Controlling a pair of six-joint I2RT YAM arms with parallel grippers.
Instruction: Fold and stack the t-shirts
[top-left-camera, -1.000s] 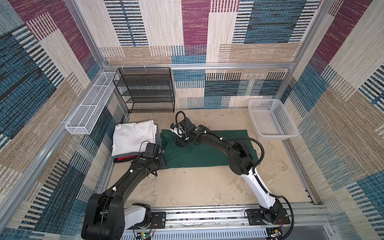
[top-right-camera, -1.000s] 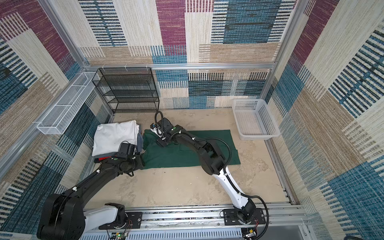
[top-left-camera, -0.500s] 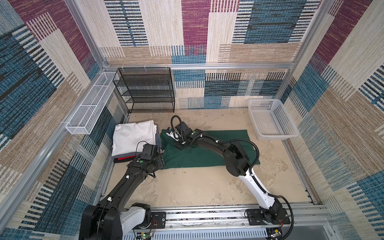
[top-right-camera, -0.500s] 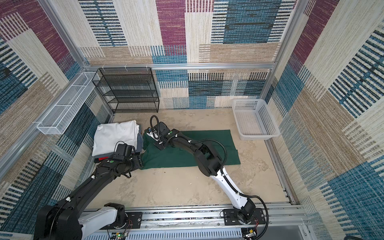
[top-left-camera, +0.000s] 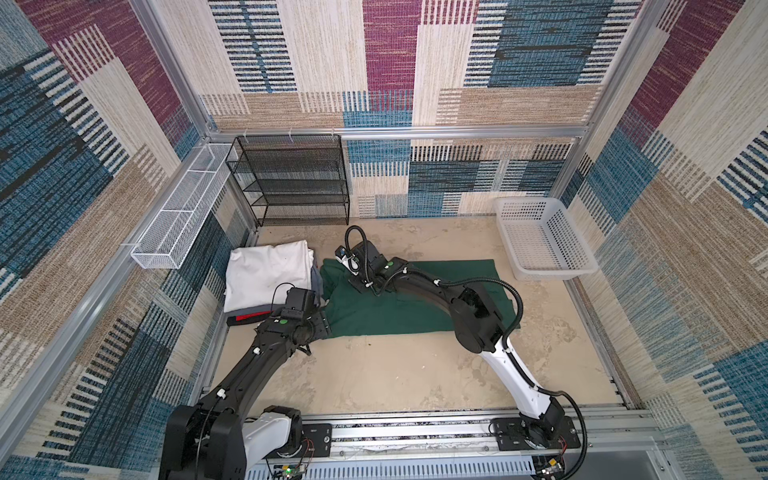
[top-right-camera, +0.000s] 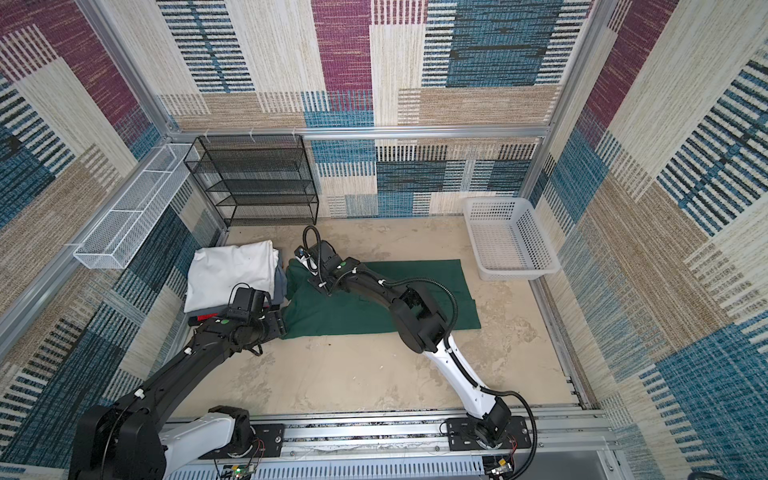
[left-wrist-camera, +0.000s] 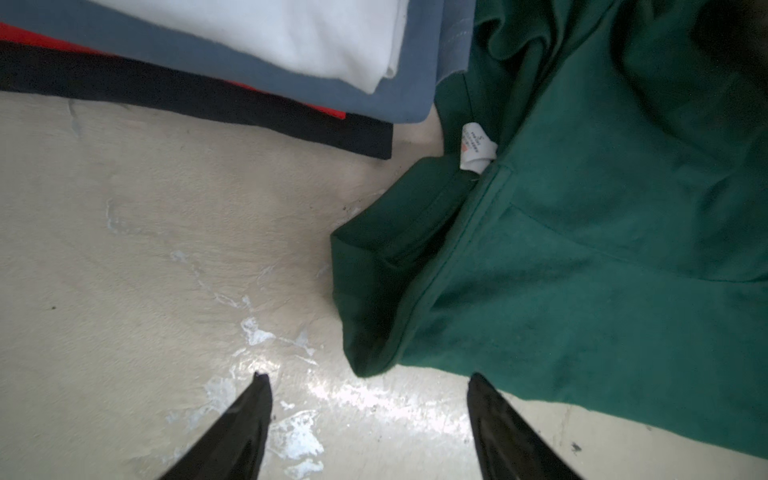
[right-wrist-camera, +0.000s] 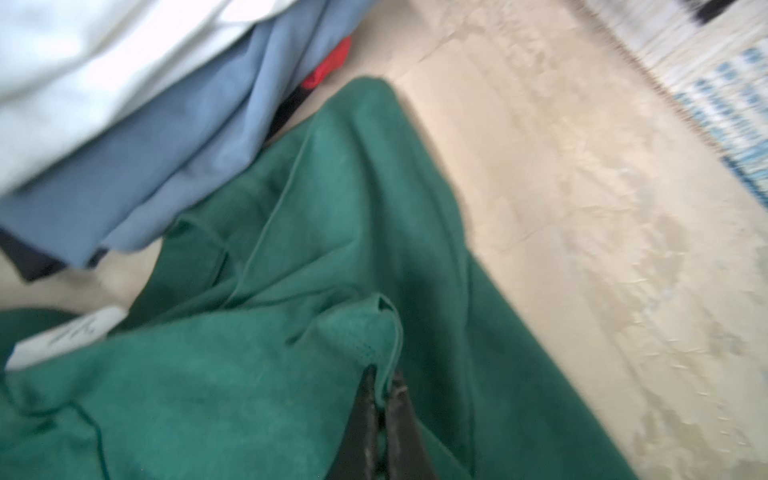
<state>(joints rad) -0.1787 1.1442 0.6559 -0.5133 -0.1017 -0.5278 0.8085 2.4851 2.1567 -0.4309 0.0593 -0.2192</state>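
Note:
A dark green t-shirt (top-left-camera: 374, 316) (top-right-camera: 353, 316) lies spread flat in the middle of the floor. My right gripper (right-wrist-camera: 384, 376) is shut on a raised fold of the green t-shirt (right-wrist-camera: 249, 395) at its far left end, close to the stack. My left gripper (left-wrist-camera: 368, 376) is open just short of the green t-shirt's (left-wrist-camera: 602, 270) near left corner, with bare floor between its fingers. The white neck label (left-wrist-camera: 478, 147) shows beyond that corner. Left of the green t-shirt sits a stack of folded t-shirts (top-left-camera: 266, 274) (top-right-camera: 232, 270): white on top, then grey (left-wrist-camera: 208, 62), then black and red (left-wrist-camera: 208, 95).
A white plastic basket (top-left-camera: 540, 241) stands at the back right. Against the back wall is a black mesh rack (top-left-camera: 291, 183), and a white wire tray (top-left-camera: 183, 208) hangs on the left wall. Metal rails run along the front edge.
My right gripper has gone from open to shut on the green cloth and shifted a little left, towards the stack. My left gripper opened a little wider.

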